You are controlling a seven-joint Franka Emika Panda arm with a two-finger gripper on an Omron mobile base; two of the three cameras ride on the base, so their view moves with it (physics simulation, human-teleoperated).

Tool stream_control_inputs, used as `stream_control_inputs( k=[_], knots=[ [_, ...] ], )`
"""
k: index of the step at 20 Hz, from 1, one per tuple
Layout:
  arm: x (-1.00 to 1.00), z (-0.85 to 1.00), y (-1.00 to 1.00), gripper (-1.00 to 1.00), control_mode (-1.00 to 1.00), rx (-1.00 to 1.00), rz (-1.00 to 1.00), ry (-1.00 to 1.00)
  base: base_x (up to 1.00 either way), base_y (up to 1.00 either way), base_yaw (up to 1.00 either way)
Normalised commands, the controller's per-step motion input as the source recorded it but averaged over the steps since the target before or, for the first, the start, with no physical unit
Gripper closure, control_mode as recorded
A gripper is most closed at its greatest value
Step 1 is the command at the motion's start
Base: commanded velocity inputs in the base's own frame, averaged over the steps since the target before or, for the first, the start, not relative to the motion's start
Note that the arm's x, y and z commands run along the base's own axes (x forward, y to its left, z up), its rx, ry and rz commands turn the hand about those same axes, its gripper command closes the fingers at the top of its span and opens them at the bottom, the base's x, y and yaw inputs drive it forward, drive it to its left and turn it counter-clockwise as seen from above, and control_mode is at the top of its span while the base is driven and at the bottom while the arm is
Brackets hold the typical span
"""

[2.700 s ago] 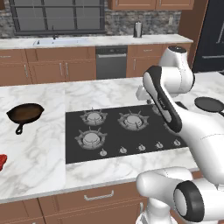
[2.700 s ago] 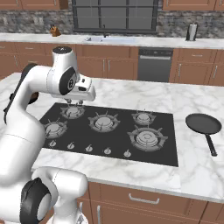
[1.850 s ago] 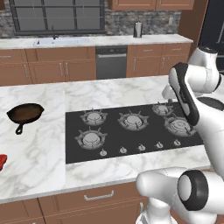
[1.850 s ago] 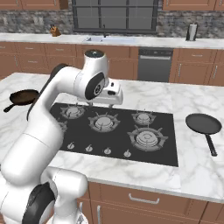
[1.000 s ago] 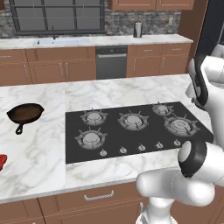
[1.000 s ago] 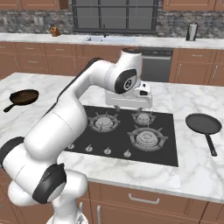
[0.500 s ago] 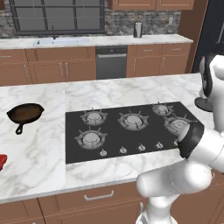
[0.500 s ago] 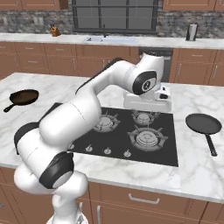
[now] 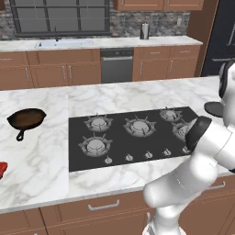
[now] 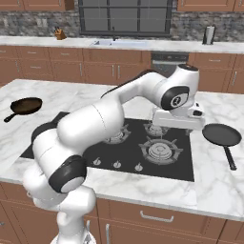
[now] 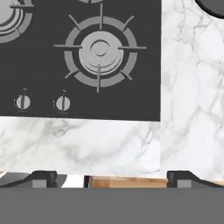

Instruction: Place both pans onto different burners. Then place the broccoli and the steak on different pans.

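The arm arcs far right, its gripper pointing down with jaws spread wide.

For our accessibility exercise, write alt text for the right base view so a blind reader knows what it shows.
A white robot arm reaches across a black cooktop, its open gripper above the right-hand burners, close to a near-black pan lying on the marble counter. A rust-brown pan sits on the counter far to the left.

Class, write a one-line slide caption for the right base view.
Arm reaches over the cooktop toward the near-black pan on the right counter; rust-brown pan waits far left.
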Motion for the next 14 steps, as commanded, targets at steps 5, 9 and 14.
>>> stream_control_inputs(
  k=[5,9,14],
  knots=[
    [0.07,-0.26,-0.47,-1.0,-1.0,0.0,0.0,0.0,0.0,0.0,0.0],
    [0.16,-0.17,-0.43,-1.0,-1.0,0.0,0.0,0.0,0.0,0.0,0.0],
    [0.32,-0.21,-0.39,-1.0,-1.0,0.0,0.0,0.0,0.0,0.0,0.0]
  ],
)
